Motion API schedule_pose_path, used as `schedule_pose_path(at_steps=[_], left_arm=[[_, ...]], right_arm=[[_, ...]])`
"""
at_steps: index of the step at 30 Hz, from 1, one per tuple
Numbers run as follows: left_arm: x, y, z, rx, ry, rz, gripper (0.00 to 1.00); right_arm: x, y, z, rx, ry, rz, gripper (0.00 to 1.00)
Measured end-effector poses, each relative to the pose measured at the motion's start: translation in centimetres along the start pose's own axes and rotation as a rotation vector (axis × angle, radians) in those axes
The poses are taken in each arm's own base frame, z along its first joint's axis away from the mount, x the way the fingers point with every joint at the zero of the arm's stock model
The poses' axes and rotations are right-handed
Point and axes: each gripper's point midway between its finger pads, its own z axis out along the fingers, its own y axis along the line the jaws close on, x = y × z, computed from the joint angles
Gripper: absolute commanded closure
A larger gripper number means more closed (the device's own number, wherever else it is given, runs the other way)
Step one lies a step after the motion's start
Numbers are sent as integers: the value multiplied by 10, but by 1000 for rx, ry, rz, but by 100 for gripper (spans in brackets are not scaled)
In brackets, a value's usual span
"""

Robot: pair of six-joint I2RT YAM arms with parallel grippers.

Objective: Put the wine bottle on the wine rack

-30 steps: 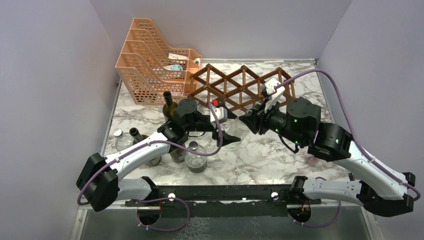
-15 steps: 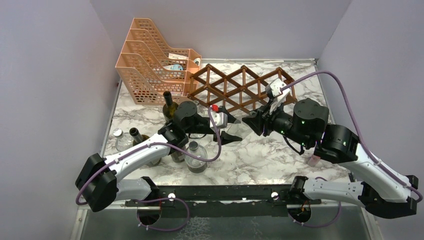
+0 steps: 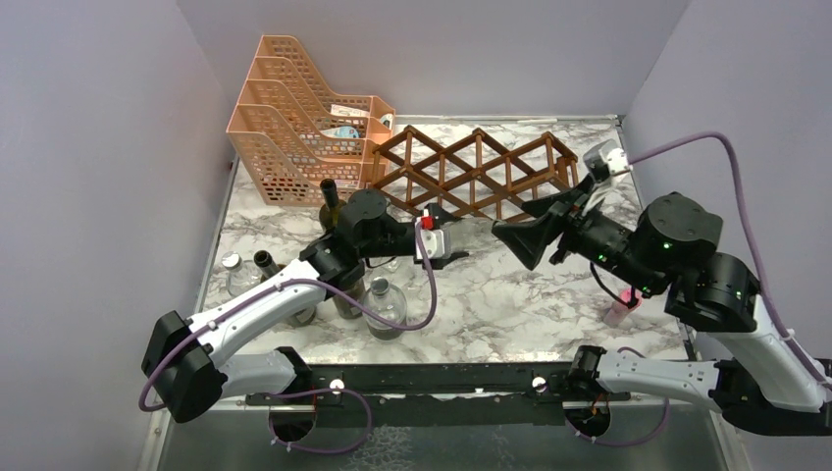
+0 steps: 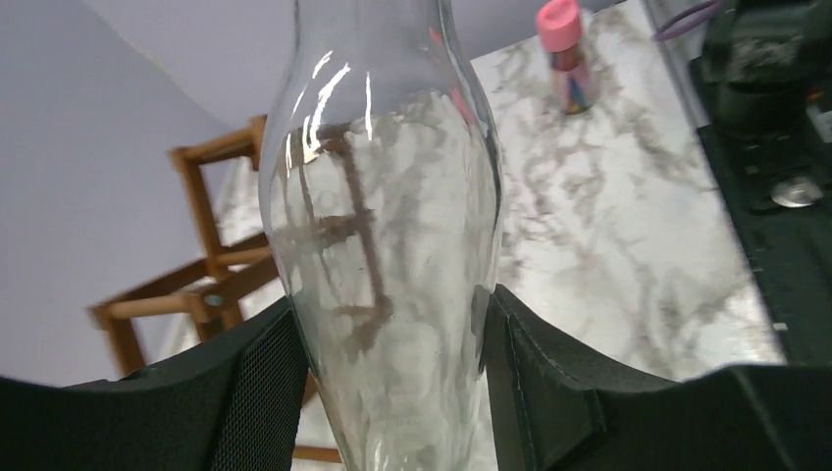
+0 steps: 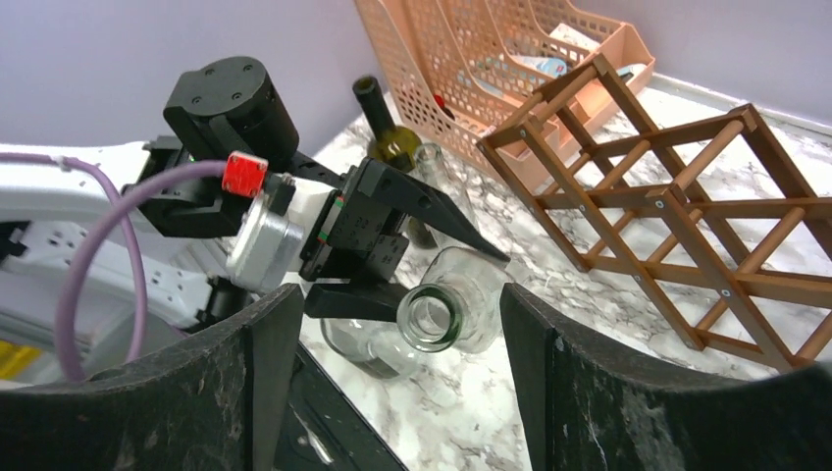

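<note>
A grey-veined white marble tabletop (image 3: 520, 304) sat enclosed by plain lilac walls (image 3: 98, 147) on three sides, with a black rail (image 3: 432, 378) along its near edge. The wine rack (image 3: 471, 175) stood at the back, just beside a peach perforated file tray (image 3: 285, 118) in the back-left corner. The left gripper (image 4: 390, 309) was clamped on the clear glass wine bottle (image 4: 383, 177), holding it off the surface in front of the rack, its mouth turned toward the right gripper (image 3: 518, 221), whose jaws stood wide apart and held nothing. A dark green bottle (image 3: 331, 201) stood upright near the tray, and a pink-capped vial (image 3: 620, 309) stood at the right edge.
</note>
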Motion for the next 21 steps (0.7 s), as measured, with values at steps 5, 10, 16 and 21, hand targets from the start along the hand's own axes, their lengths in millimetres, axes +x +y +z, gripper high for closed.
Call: schedule_pose_path(at_steps=[5, 10, 16, 21], left_arm=[[-27, 37, -4, -76, 18, 247, 100], [-44, 61, -8, -131, 33, 501, 100], [-49, 74, -10, -147, 73, 748, 100], [-49, 80, -12, -145, 113, 898, 100]], right_arm=[[-25, -2, -14, 34, -32, 59, 24], [-20, -10, -11, 95, 6, 71, 24], [1, -22, 11, 189, 95, 43, 24], [6, -29, 37, 276, 131, 18, 24]])
